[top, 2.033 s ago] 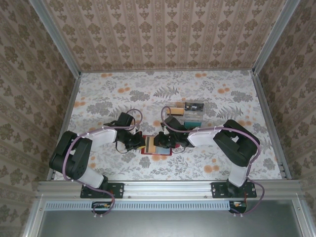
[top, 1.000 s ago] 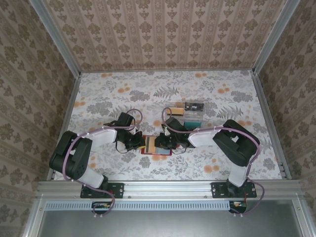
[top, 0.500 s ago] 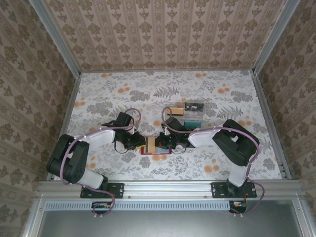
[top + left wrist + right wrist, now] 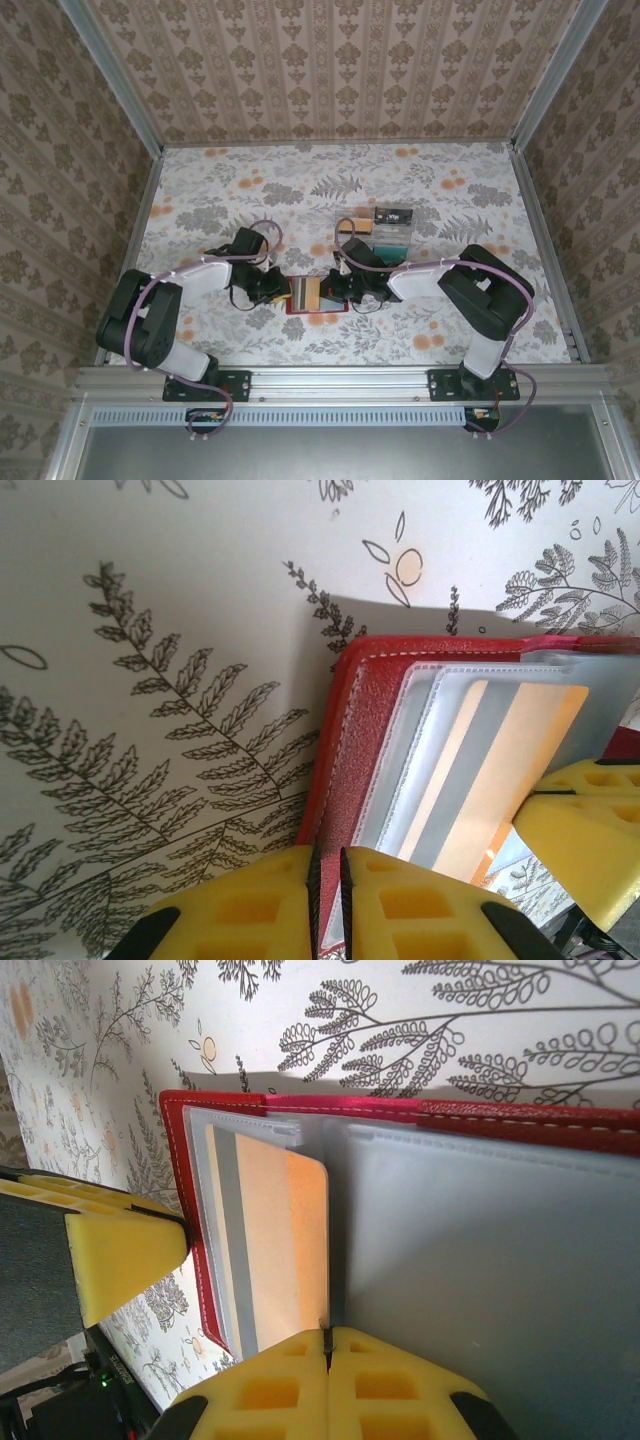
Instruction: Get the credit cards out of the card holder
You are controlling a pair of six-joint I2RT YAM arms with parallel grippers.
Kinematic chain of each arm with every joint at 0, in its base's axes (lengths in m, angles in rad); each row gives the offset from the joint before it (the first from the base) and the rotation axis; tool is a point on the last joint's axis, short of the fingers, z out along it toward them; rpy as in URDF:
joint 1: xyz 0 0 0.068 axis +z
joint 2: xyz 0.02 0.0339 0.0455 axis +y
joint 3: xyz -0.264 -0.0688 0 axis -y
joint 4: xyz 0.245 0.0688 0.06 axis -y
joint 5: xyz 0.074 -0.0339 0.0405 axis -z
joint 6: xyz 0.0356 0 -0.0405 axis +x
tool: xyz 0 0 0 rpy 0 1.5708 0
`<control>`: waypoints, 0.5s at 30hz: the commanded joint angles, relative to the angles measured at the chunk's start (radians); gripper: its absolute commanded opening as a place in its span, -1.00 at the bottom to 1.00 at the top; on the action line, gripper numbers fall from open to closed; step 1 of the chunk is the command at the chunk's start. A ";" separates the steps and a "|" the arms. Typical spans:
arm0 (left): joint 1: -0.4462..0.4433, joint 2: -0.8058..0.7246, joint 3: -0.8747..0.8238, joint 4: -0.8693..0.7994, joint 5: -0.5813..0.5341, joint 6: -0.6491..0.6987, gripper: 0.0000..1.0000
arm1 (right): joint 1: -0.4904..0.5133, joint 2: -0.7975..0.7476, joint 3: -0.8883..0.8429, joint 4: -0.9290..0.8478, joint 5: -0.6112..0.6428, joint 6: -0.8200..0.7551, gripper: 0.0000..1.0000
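Observation:
The red card holder (image 4: 318, 306) lies open on the flowered table, grey lining (image 4: 480, 1250) up. A tan-gold credit card (image 4: 265, 1230) with a grey stripe sticks partly out of a clear pocket (image 4: 490, 780). My left gripper (image 4: 325, 872) is slightly open at the holder's red left edge (image 4: 365, 730). My right gripper (image 4: 326, 1345) is shut on the tan-gold card's long edge. From above, the left gripper (image 4: 281, 290) and right gripper (image 4: 332, 290) face each other across the holder. A black card (image 4: 393, 214), a teal card (image 4: 391, 236) and a tan card (image 4: 352, 220) lie behind.
Patterned walls and a metal frame (image 4: 540, 250) close in the table on three sides. The loose cards lie just behind the right arm (image 4: 430, 275). Open flowered tabletop (image 4: 250, 190) stretches to the back and left.
The right gripper has shifted slightly right, and more of the tan-gold card shows outside its pocket. The left gripper stays at the holder's left edge.

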 commanded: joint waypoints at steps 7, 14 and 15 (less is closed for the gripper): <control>-0.013 -0.031 0.031 -0.032 -0.008 0.000 -0.73 | -0.006 -0.008 0.033 -0.050 0.001 -0.029 -1.00; -0.072 -0.018 0.054 -0.008 0.008 -0.020 -0.77 | -0.034 -0.004 0.061 -0.105 -0.034 -0.079 -1.00; -0.078 -0.013 0.056 -0.006 0.009 -0.021 -0.77 | -0.036 -0.003 0.062 -0.110 -0.038 -0.082 -1.00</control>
